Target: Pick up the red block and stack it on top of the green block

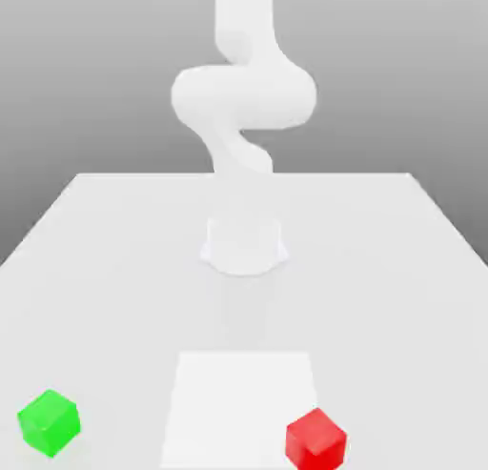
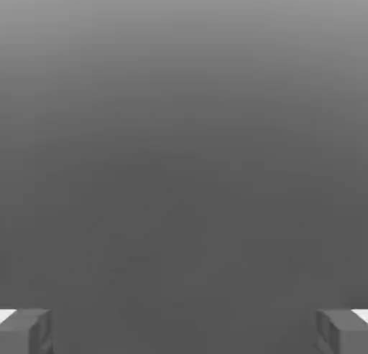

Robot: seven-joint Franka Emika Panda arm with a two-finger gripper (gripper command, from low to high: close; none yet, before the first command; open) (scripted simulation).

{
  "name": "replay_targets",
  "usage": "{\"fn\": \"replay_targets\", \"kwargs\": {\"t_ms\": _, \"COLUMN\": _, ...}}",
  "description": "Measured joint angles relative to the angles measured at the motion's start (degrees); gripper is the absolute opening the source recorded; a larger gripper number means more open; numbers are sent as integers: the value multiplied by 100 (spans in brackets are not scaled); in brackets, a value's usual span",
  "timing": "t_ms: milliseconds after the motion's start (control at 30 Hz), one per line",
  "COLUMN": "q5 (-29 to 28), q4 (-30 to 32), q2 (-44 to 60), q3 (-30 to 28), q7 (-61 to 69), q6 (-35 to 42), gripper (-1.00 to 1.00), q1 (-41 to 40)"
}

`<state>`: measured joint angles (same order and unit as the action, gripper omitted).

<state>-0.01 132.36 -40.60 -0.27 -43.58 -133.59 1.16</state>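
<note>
The red block (image 1: 315, 440) sits on the white table (image 1: 105, 268) near its front edge, at the exterior view's right. The green block (image 1: 49, 423) rests near the same edge at the exterior view's left, well apart from the red one. In the hand view my gripper (image 2: 184, 332) is open, its two grey fingertips (image 2: 26, 331) standing far apart with nothing between them and plain grey background beyond. Neither block is near the fingers.
The white arm (image 1: 243, 96) rises from its round base (image 1: 244, 244) at the table's middle and bends upward. A lighter square patch (image 1: 242, 401) lies on the tabletop between the two blocks.
</note>
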Motion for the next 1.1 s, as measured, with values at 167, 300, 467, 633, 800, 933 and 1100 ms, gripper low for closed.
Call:
{"fn": "replay_targets", "kwargs": {"t_ms": 167, "q5": 15, "q4": 118, "q2": 1074, "q3": -43, "q7": 473, "q6": -368, "gripper": 0, "q1": 221}}
{"fn": "replay_targets", "kwargs": {"t_ms": 300, "q5": 40, "q4": 211, "q2": 1905, "q3": -64, "q7": 852, "q6": -659, "gripper": 0, "q1": 378}}
{"fn": "replay_targets", "kwargs": {"t_ms": 467, "q5": 74, "q4": 326, "q2": 2944, "q3": -59, "q7": 1326, "q6": -1017, "gripper": 0, "q1": 543}}
{"fn": "replay_targets", "kwargs": {"t_ms": 633, "q5": 83, "q4": 441, "q2": 3982, "q3": -1, "q7": 1782, "q6": -1376, "gripper": 0, "q1": 688}}
{"fn": "replay_targets", "kwargs": {"t_ms": 800, "q5": 15, "q4": 556, "q2": 5020, "q3": 76, "q7": 2183, "q6": -1735, "gripper": 0, "q1": 750}}
{"fn": "replay_targets", "kwargs": {"t_ms": 933, "q5": -54, "q4": 537, "q2": 5850, "q3": 92, "q7": 2311, "q6": -2227, "gripper": 0, "q1": 787}}
{"fn": "replay_targets", "kwargs": {"t_ms": 1100, "q5": -88, "q4": 456, "q2": 6404, "q3": 89, "q7": 2294, "q6": -2677, "gripper": -100, "q1": 787}}
